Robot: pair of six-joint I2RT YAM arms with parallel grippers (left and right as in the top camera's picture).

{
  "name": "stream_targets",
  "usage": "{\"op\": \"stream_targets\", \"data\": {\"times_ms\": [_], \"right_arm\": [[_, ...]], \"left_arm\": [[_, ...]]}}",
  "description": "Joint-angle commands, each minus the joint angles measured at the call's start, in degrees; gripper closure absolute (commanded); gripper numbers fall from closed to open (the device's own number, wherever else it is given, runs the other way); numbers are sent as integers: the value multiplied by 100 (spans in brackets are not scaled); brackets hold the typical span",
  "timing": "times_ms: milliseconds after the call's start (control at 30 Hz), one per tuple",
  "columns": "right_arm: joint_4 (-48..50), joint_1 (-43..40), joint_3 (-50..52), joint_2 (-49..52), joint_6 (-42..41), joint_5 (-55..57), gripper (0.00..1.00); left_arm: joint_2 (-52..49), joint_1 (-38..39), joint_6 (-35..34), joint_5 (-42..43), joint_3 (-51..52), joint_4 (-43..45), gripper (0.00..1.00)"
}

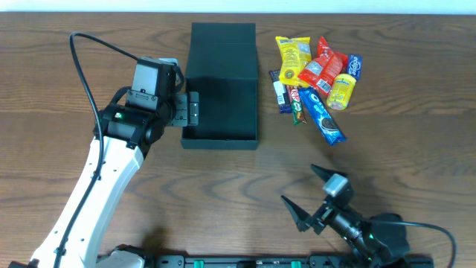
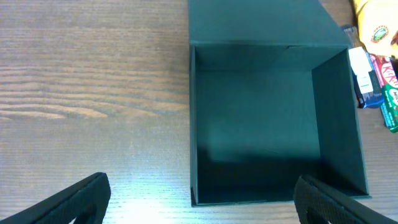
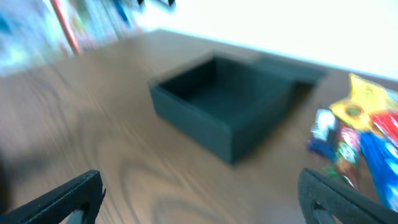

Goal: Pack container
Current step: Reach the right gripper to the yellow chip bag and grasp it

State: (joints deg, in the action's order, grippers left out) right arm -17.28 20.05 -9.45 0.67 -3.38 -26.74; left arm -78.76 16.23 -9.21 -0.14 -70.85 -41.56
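The dark container (image 1: 220,112) stands open and empty at the table's middle, its flat lid (image 1: 223,39) laid back behind it. It takes up most of the right half of the left wrist view (image 2: 273,124) and shows blurred in the right wrist view (image 3: 221,112). My left gripper (image 1: 192,109) is open at the box's left wall; in its own view (image 2: 202,202) one finger is outside the box and one over the box's inside. My right gripper (image 1: 307,195) is open and empty over bare table near the front; its own view (image 3: 202,199) shows wood between the fingers.
A pile of snack packets (image 1: 318,83) lies right of the box: a yellow bag (image 1: 293,55), red packets, a blue cookie pack (image 1: 323,116) and small bars. They show at the right edge of both wrist views (image 2: 373,68) (image 3: 357,134). The left arm's cable loops over the table's left.
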Motion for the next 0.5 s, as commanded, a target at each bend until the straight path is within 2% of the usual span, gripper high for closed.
{"op": "stream_targets", "data": {"times_ms": [0,100,233,467], "right_arm": [[623,61,-7,-35,-975,-328,1],[1451,48,-9,-31,-986,-81,1],[1502,-116,-13,271,-938,240,1],[1641,-787,-776,2046,-201,212,1]], "left_arm": [[-28,-2,-63,22,-31,7,5],[-28,-4,-63,20,-31,17,5],[-28,-4,-63,20,-31,46,5],[-28,-9,4,17,-31,275,5]]}}
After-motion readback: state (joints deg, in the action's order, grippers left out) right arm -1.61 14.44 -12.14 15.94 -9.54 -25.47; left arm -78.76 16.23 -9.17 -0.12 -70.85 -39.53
